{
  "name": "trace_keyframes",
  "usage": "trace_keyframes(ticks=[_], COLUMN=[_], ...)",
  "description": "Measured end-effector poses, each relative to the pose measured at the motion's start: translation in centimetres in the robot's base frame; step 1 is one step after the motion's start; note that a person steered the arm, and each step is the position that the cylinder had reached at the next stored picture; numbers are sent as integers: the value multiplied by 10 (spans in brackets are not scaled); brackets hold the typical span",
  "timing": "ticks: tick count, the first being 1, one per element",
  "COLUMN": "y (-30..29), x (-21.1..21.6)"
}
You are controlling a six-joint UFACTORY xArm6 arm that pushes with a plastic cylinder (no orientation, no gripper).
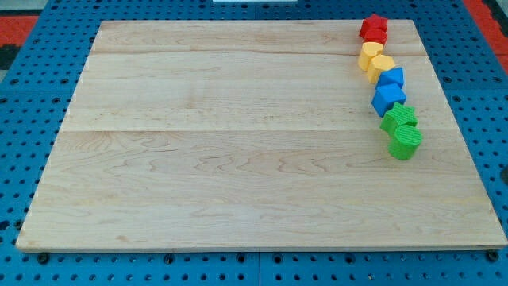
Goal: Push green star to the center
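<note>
The green star (pixel 398 117) lies near the right edge of the wooden board (pixel 238 143), in a column of blocks. A rounded green block (pixel 406 142) touches it just below. Above it are a blue block (pixel 388 98) and a second blue block (pixel 391 78). Further up are two yellow blocks (pixel 381 67) (pixel 370 53) and two red blocks (pixel 374 28) at the top. My tip does not clearly show. Only a small dark shape (pixel 506 172) sits at the view's right edge, right of the green blocks and off the board.
The board rests on a blue perforated table (pixel 24 119). A red surface shows in the top corners of the view.
</note>
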State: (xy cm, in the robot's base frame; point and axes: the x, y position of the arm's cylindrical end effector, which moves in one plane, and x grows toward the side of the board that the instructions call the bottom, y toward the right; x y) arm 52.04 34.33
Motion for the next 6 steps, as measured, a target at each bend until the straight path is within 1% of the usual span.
trace_keyframes(ticks=[1, 2, 3, 4, 6], y=[0, -8, -25, -78, -231], x=[-40, -68, -82, -83, -83])
